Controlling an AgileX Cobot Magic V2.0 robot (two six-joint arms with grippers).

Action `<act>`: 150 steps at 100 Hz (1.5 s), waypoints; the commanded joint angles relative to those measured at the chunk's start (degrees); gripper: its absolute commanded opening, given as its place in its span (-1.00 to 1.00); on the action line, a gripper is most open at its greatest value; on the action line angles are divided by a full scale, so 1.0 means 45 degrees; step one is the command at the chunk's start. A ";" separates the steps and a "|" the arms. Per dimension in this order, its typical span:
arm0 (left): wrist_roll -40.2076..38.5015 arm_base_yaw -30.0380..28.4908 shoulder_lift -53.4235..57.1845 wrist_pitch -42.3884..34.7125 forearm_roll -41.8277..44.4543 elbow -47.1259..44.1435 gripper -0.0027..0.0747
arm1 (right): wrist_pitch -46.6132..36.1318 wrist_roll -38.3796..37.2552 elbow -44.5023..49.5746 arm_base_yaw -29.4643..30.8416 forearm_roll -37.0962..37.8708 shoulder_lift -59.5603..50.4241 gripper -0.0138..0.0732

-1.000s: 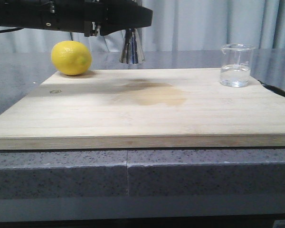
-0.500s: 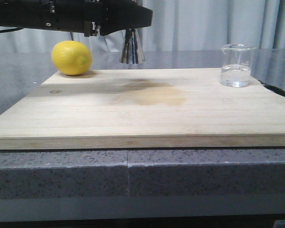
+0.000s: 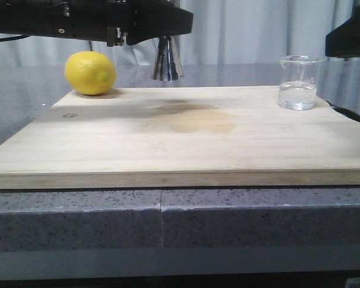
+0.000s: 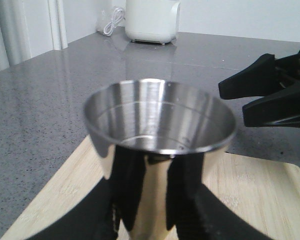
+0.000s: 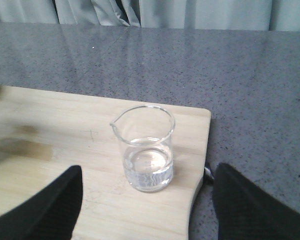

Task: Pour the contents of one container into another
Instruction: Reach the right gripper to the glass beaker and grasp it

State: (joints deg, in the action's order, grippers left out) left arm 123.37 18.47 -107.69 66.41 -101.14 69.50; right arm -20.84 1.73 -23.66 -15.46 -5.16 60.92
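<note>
The shiny steel jigger [image 3: 166,61] hangs upright above the far edge of the wooden board [image 3: 186,144], with my left gripper [image 3: 164,38] shut on its narrow waist. In the left wrist view the jigger's [image 4: 159,125] open cup faces the camera, and the black fingers [image 4: 132,190] clamp its stem. The clear glass beaker [image 3: 299,83] stands on the board's far right corner with some clear liquid in it. My right gripper [image 5: 147,210] is open, a little short of the beaker [image 5: 145,150], with one finger off to each side and not touching it.
A yellow lemon [image 3: 90,73] lies on the board's far left corner. A damp brownish stain [image 3: 192,117] marks the board's middle. Grey speckled counter [image 5: 250,75] surrounds the board, and a white appliance [image 4: 152,20] stands far back. A dark cable [image 3: 351,114] runs by the board's right edge.
My right arm has come into the front view at the top right, near the beaker. The jigger in my left gripper stays in place.
</note>
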 commanded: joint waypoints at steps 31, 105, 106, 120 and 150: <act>-0.0111 0.0145 0.0771 0.1435 -0.1119 0.0397 -0.40 | -0.4822 -0.0712 -0.0300 -0.0008 0.0989 0.2718 0.46; -0.0111 0.0145 0.0771 0.1435 -0.1119 0.0397 -0.40 | -0.6037 -0.1119 -0.1581 -0.0008 0.1453 0.5386 0.46; -0.0111 0.0145 0.0771 0.1435 -0.1119 0.0397 -0.40 | -0.6060 -0.1119 -0.1593 -0.0008 0.1453 0.5431 0.46; -0.0111 0.0145 0.0771 0.1435 -0.1119 0.0397 -0.40 | -0.6062 -0.1119 -0.1822 -0.0008 0.1483 0.5878 0.45; -0.0111 0.0145 0.0771 0.1435 -0.1119 0.0397 -0.40 | -0.6066 -0.1119 -0.1902 -0.0008 0.1483 0.6153 0.15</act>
State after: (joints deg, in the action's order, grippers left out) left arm 123.26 18.47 -107.69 66.41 -101.14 69.50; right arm -43.70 -3.31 -30.71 -15.46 1.02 90.04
